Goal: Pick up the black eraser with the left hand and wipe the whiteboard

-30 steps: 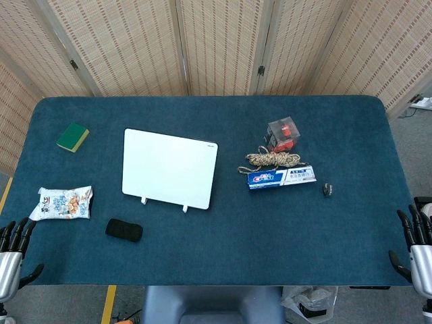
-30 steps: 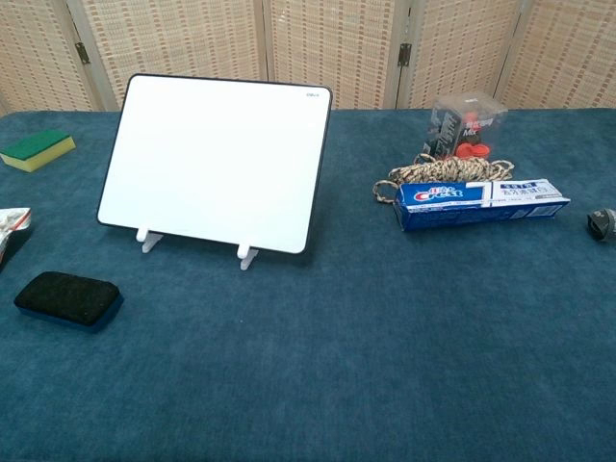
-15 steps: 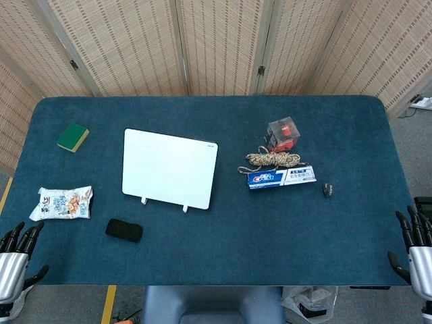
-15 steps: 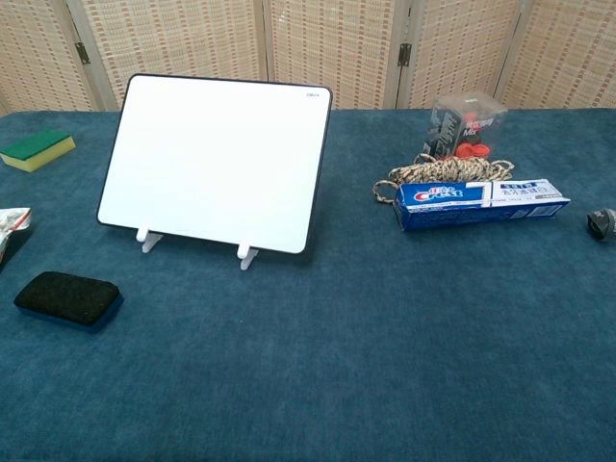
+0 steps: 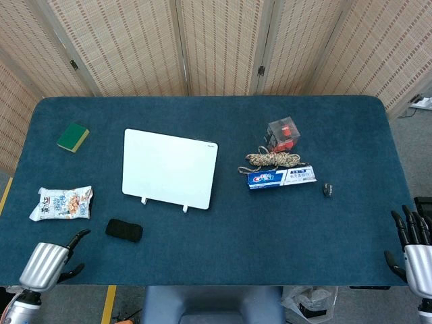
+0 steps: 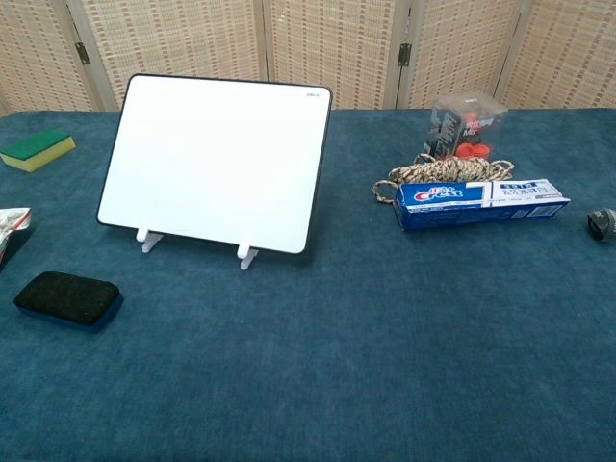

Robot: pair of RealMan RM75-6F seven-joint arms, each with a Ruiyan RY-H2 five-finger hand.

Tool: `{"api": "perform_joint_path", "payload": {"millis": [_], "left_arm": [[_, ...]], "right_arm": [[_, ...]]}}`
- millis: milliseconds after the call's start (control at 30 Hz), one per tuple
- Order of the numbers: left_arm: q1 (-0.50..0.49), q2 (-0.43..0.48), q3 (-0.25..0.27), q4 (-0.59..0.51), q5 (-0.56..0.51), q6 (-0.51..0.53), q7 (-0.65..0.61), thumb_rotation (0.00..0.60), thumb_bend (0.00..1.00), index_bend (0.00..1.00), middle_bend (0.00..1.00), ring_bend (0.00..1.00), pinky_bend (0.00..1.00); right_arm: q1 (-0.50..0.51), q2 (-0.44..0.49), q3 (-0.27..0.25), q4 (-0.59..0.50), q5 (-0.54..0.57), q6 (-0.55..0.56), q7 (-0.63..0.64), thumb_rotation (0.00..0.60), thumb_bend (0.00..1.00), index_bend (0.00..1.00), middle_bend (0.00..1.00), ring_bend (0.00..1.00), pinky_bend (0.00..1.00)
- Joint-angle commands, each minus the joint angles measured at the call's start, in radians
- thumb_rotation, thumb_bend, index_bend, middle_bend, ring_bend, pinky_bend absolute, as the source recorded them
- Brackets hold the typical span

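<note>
The black eraser [image 5: 124, 230] [image 6: 67, 298] lies flat on the blue table near the front left. Behind it the whiteboard [image 5: 169, 169] [image 6: 218, 161] leans on two small white feet, its face blank. My left hand [image 5: 48, 262] hovers over the table's front-left corner, left of the eraser and apart from it, fingers partly closed and holding nothing. Off the front-right corner my right hand [image 5: 413, 247] hangs with fingers apart, also holding nothing. Neither hand appears in the chest view.
A snack packet [image 5: 62, 203] lies left of the eraser. A green-and-yellow sponge [image 5: 72, 137] [image 6: 37, 149] sits at the back left. Right of the board are a rope coil [image 5: 272, 160], a toothpaste box [image 5: 281, 178] [image 6: 481, 203], a clear box [image 5: 283, 133] and a small dark object [image 5: 327, 190].
My left hand has moved right and inward from the table's left edge toward the eraser. The right hand has barely shifted. Objects on the table are unmoved.
</note>
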Motion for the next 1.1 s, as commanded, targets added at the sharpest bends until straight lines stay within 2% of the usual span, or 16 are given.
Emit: {"api": "perform_joint_path", "payload": {"millis": [33,167,467,800,1100], "left_arm": [[-0.104,0.034,-0.01,-0.112,-0.105,-0.212,-0.02,0.6,0.22,0.29,1.0,1.0,1.0],[-0.152,0.029,-0.037,-0.16,-0.166,-0.294,0.016,0.6,0.22,0.28,1.0,1.0,1.0],[-0.223,-0.031,-0.085,-0.144,-0.238,-0.371,0.058,0.6,0.22,0.24,1.0,1.0,1.0],[-0.274,-0.109,-0.079,-0.042,-0.253,-0.427,0.051,0.6,0.22,0.27,1.0,1.0,1.0],[-0.305,-0.133,-0.078,0.032,-0.255,-0.449,0.001,0.6,0.22,0.29,1.0,1.0,1.0]], "right_arm": [[0.001,0.002,0.001,0.001,0.002,-0.002,0.004,0.6,0.34,0.0,0.0,0.05,0.07],[0.001,0.004,0.001,0.002,0.001,-0.001,0.01,0.6,0.33,0.0,0.0,0.05,0.07],[0.001,0.005,-0.001,0.003,-0.002,0.0,0.013,0.6,0.33,0.0,0.0,0.05,0.07],[0.0,0.005,-0.001,0.005,-0.002,0.001,0.014,0.6,0.34,0.0,0.0,0.05,0.07],[0.003,0.001,-0.001,0.002,0.003,-0.007,0.002,0.6,0.34,0.0,0.0,0.05,0.07]]}}
